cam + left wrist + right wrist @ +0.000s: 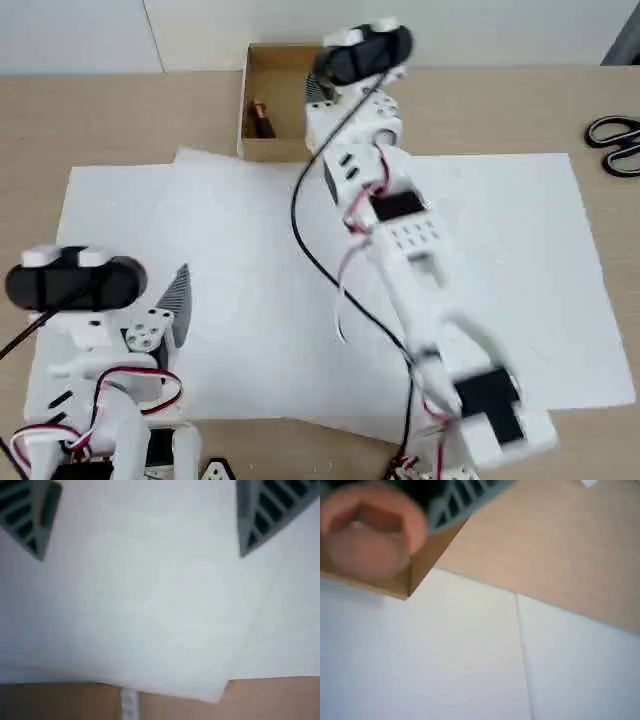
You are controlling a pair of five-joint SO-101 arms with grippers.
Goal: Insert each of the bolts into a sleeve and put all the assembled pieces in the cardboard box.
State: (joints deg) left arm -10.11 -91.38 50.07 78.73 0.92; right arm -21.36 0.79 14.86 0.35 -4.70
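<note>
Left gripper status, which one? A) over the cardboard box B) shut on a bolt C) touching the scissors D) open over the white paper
D: in the left wrist view the left gripper has its fingers wide apart over the white paper, with nothing held between them.

On the wooden table (120,110) lie overlapping white paper sheets (250,300), a cardboard box (268,150) at their far edge, and scissors (615,140) well apart.
</note>
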